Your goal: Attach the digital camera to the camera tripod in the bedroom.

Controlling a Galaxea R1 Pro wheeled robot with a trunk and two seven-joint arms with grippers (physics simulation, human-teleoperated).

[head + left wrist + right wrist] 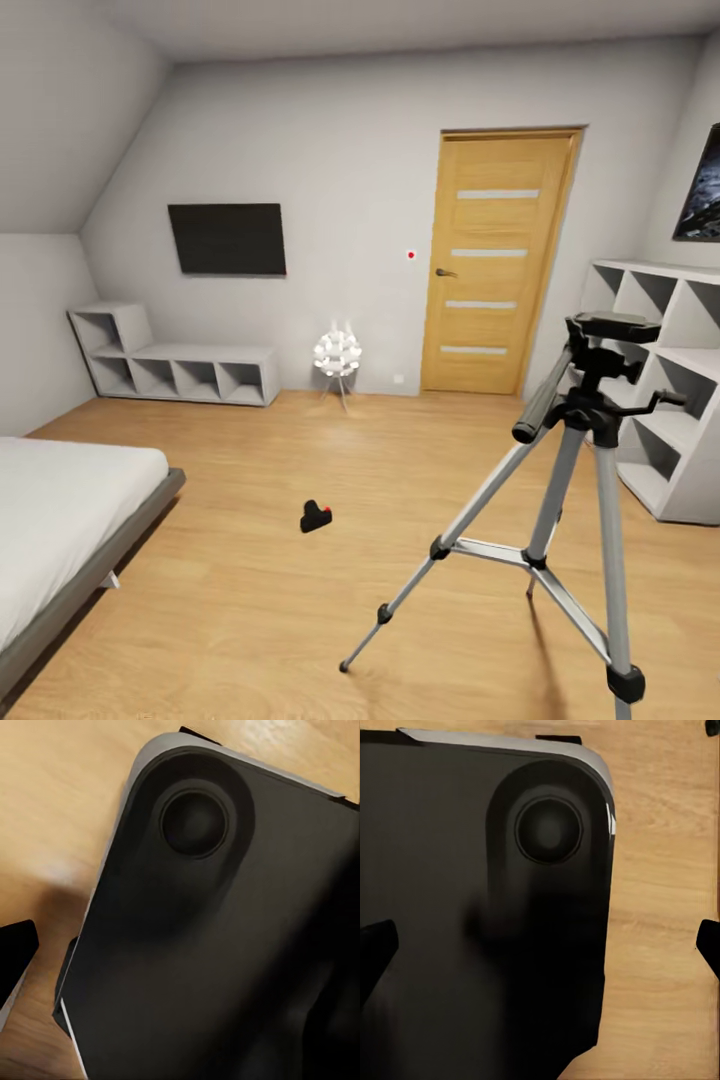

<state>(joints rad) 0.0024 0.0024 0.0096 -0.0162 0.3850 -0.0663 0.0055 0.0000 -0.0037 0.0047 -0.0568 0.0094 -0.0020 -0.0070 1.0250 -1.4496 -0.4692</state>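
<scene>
From my head I see the camera (pixel 316 516) lying on the wood floor (pixel 250 600) near the middle of the bedroom, well apart from the tripod (pixel 560 500) standing at my right by the white shelves (pixel 665 400). Both my arms hang down, wrists looking over my own dark base (pixel 472 945) to the floor. My left claw I cannot judge; my right claw's fingertips (pixel 375 952) sit wide apart, holding nothing.

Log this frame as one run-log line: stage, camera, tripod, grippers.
stage: approach, nothing grasped | digital camera: on wood floor, mid-room | camera tripod: standing, head bare, right of camera | grippers: state unclear
</scene>
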